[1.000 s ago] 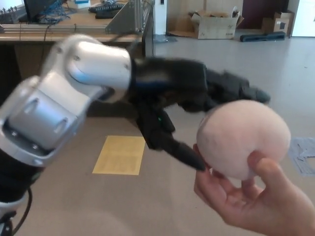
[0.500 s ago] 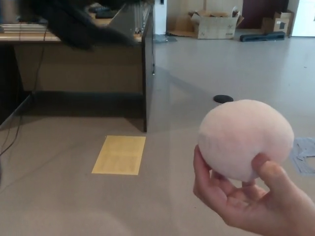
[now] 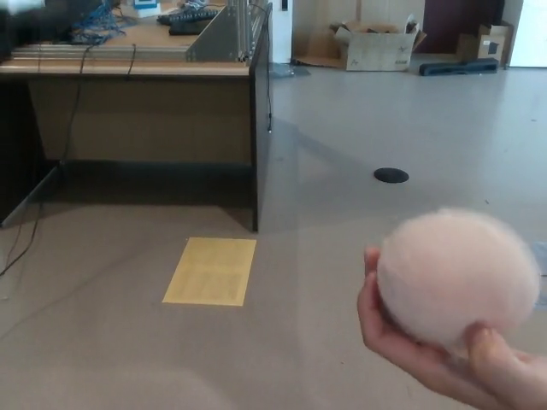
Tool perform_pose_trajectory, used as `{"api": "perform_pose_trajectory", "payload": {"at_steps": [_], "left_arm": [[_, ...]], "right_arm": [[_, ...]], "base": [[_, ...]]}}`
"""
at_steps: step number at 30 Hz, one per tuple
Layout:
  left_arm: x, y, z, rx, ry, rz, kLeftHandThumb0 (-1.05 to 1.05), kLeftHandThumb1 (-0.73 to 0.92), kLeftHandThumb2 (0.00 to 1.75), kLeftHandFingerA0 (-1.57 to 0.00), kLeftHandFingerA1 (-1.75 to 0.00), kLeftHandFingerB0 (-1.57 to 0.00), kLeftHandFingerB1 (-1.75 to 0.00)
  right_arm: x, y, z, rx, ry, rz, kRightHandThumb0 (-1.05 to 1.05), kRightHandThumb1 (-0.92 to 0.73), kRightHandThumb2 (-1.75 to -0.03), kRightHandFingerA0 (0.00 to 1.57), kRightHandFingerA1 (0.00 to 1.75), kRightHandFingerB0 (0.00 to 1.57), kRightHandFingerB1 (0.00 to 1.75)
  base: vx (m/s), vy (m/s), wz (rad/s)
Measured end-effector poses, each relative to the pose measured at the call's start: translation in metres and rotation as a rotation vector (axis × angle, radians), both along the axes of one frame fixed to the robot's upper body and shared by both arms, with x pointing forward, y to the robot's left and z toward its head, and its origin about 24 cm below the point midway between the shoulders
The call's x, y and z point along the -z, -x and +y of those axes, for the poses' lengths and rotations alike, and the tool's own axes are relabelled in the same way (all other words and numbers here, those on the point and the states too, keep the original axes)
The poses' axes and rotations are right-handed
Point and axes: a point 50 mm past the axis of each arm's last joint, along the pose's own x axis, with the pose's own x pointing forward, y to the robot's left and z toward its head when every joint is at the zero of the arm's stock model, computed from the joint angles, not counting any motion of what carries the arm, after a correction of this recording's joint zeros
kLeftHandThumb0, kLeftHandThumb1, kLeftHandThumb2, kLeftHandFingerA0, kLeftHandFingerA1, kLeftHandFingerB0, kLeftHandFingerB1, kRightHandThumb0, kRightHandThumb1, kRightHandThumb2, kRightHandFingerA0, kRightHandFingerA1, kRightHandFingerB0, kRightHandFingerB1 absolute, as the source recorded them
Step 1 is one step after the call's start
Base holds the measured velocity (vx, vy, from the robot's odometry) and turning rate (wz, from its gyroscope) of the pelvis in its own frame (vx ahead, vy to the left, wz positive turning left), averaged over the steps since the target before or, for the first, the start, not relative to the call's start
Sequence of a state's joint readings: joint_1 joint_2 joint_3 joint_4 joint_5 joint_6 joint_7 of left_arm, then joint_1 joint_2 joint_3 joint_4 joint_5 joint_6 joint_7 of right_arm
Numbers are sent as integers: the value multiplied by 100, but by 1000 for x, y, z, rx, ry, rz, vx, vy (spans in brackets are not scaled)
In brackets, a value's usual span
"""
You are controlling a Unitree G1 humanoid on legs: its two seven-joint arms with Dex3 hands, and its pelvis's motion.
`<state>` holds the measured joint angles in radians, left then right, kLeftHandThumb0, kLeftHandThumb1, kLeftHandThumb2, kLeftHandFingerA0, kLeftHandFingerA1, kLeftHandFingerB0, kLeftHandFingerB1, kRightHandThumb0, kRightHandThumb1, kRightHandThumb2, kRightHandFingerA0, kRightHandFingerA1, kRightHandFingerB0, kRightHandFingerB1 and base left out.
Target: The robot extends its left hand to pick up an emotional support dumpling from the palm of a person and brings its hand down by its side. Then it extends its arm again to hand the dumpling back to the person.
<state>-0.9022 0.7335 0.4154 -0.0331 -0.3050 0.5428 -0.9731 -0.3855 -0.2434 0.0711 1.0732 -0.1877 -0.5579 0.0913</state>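
One dumpling (image 3: 458, 278), pale pink and plush, rests in the person's hand (image 3: 427, 354) at lower right. It looks light, soft and compressible: grip across its upper bulge. Only a blur of the left robot hand is visible, at the top-left corner, so finger state can't be seen. Half a second ago it sat slightly higher.

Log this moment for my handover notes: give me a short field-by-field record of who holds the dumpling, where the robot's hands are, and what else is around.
dumpling: pale pink, round plush dumpling, lower right of the head view
holder: person's hand, cupping it from below, thumb on its front
robot left hand: just in view, blurred at the top-left corner
robot right hand: not in view
floor: yellow sheet lying flat; black round disc farther back
furniture: wooden desk at upper left, cables on top
background: open cardboard box by the far wall
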Motion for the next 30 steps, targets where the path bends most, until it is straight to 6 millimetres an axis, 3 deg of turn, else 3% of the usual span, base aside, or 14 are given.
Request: {"api": "perform_pose_trajectory", "payload": {"at_steps": [3, 4, 5, 6, 7, 12, 16, 19, 20, 23, 30], "left_arm": [[38, -8, 5, -2, 32, 99, -96, 80, 110, 0, -7, 0, -1], [50, -10, 7, -3, 45, 130, -98, 87, 115, 0, -8, 0, 0], [63, -12, 8, -5, 57, 165, -98, 87, 115, 0, -8, 0, 0], [88, -15, 12, -14, 87, 233, -98, 87, 115, 0, -8, 0, 0], [88, -15, 12, -14, 87, 233, -98, 85, 113, 0, -7, 0, 0], [169, -17, 31, -87, 206, 441, -93, 79, 107, 0, -2, 0, 0], [245, -2, 49, -215, 312, 641, -90, 78, 107, 0, -5, 0, -4], [272, 7, 56, -279, 337, 714, -76, 66, 98, 0, -19, 0, -14], [290, 15, 60, -323, 353, 761, -76, 66, 98, 0, -19, 0, -14], [319, 33, 67, -403, 364, 836, -76, 63, 95, -1, -25, 0, -15], [362, 64, 73, -527, 343, 938, -69, 61, 92, -5, -36, -4, -27]], "right_arm": [[3, 3, -1, 2, 0, 9, -79, -84, -65, 46, 60, 36, 41], [4, 4, -1, 3, 0, 13, -75, -65, -105, 42, 65, 29, 52], [5, 6, -1, 5, 0, 18, -75, -65, -105, 42, 65, 29, 52], [7, 8, -2, 7, 0, 26, -75, -65, -105, 42, 65, 29, 52], [7, 8, -2, 7, 0, 26, -77, -84, -65, 46, 59, 36, 40], [14, 16, -4, 13, -1, 49, -76, -86, -66, 44, 52, 36, 39], [20, 23, -5, 19, -2, 71, -77, -87, -66, 44, 51, 35, 38], [22, 26, -5, 21, -2, 80, -81, -88, -67, 42, 50, 34, 38], [25, 29, -6, 23, -2, 88, -81, -88, -67, 42, 50, 34, 38], [30, 37, -8, 30, -3, 109, -78, -86, -66, 43, 49, 34, 38], [42, 55, -12, 49, -4, 153, -81, -86, -66, 43, 51, 34, 39]], "base": [[0, 0, 0], [0, 0, 0], [0, 0, 0], [0, 0, 0], [0, 0, 0], [0, 0, 0], [0, 0, 0], [0, 0, 0], [0, 0, 0], [0, 0, 0], [0, 0, 0]]}}
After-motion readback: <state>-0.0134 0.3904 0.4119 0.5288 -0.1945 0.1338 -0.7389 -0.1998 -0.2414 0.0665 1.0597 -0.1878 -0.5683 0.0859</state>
